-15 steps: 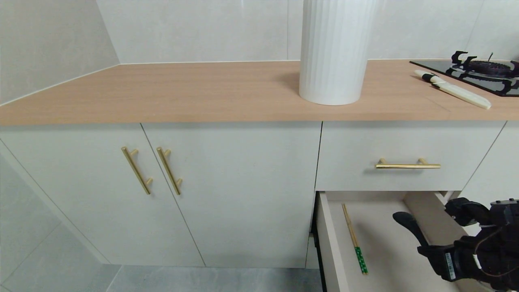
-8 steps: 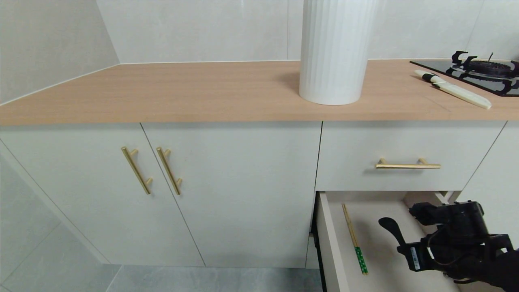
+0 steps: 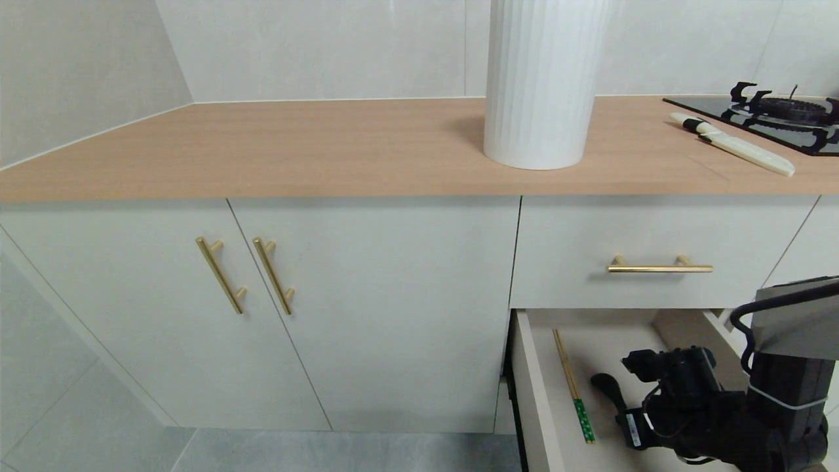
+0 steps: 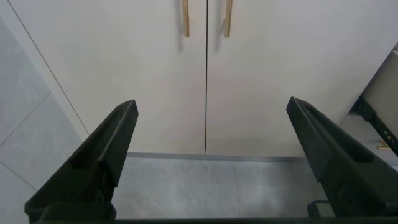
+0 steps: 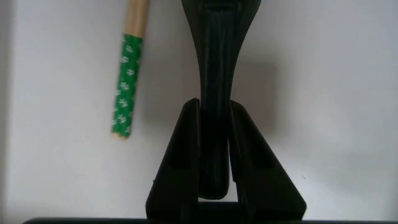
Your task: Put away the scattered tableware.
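A black spoon [image 3: 606,388] is held low inside the open drawer [image 3: 534,393], with my right gripper [image 3: 630,419] shut on its handle. In the right wrist view the spoon's handle [image 5: 214,74] runs straight between the two fingers [image 5: 180,155] of that gripper [image 5: 214,111]. A pair of wooden chopsticks [image 3: 573,388] with green patterned ends lies on the drawer floor beside the spoon, the green tips [image 5: 126,93] close by. A white knife [image 3: 734,145] lies on the wooden countertop at the right. My left gripper [image 4: 208,143] stands open, facing the lower cabinet doors.
A tall white fluted container [image 3: 539,85] stands on the countertop [image 3: 295,144]. A black gas hob [image 3: 780,113] sits at the far right. A shut drawer with a gold handle [image 3: 659,267] is above the open one. Two cabinet doors with gold handles [image 3: 246,275] are to the left.
My right gripper has moved left and down into the drawer, carrying the black spoon closer to the chopsticks.
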{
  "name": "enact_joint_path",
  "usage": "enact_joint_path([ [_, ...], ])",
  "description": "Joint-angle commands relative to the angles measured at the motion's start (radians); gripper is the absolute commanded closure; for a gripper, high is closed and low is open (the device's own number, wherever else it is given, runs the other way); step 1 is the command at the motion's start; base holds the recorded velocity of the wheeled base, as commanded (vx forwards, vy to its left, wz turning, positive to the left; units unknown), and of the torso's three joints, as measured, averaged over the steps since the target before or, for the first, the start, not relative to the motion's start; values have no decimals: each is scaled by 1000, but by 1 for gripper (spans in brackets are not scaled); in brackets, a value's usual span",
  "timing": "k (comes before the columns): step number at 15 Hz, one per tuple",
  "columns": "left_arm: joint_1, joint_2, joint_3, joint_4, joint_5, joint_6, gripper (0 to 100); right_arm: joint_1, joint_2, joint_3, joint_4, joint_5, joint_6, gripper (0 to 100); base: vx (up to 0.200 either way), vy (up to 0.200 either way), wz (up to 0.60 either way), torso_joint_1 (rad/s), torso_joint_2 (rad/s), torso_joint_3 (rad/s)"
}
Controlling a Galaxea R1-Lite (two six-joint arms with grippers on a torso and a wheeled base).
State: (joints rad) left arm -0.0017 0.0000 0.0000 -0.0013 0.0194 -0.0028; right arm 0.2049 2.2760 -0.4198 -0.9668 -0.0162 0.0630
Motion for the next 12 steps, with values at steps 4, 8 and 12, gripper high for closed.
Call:
enact_joint_path([
  [4,0,2,0,0,-1,0,0,-2,63,-10,-24,-16,1,100,0,0,0,0,0,0],
  [8,0,2,0,0,1,0,0,-7,63,-13,-24,-24,3,100,0,0,0,0,0,0],
  [12,0,2,0,0,1,1,0,-7,63,-10,-44,-25,9,0,0,0,0,0,0,0],
])
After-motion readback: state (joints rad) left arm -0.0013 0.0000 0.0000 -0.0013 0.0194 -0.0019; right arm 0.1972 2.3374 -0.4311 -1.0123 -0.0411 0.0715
